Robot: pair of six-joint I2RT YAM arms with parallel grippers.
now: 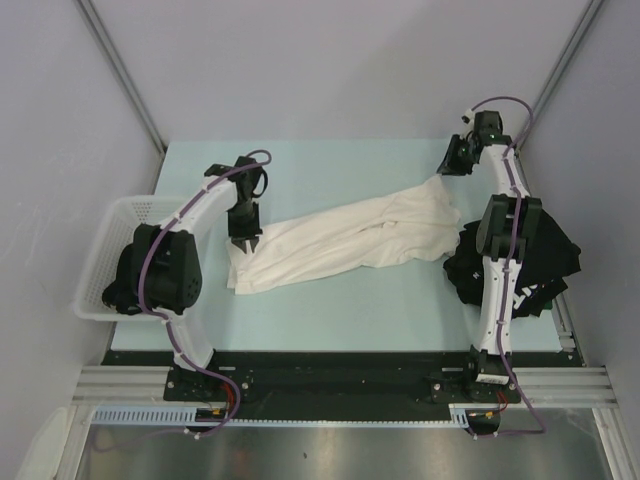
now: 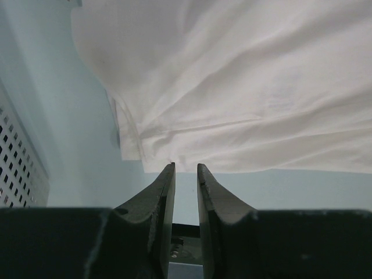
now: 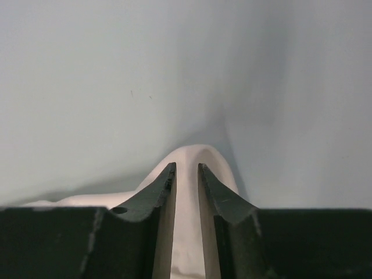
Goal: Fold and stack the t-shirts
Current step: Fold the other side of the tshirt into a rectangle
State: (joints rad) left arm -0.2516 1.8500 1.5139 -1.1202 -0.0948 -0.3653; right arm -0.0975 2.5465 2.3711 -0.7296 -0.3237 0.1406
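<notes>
A cream-white t-shirt (image 1: 340, 240) lies stretched in a long band across the pale green table, from near left to far right. My left gripper (image 1: 243, 243) hangs over its left end; in the left wrist view the left gripper (image 2: 185, 165) is open, with bare table between the jaws and the t-shirt's hem (image 2: 232, 75) just beyond the tips. My right gripper (image 1: 445, 168) is at the shirt's far right corner. In the right wrist view the right gripper (image 3: 186, 164) stands open astride a raised fold of the cloth (image 3: 189, 152). Black t-shirts (image 1: 545, 260) lie heaped under the right arm.
A white mesh basket (image 1: 100, 250) stands on the table's left edge, beside the left arm's base; its perforated wall (image 2: 17, 163) shows at the left of the left wrist view. Grey walls close in behind and on both sides.
</notes>
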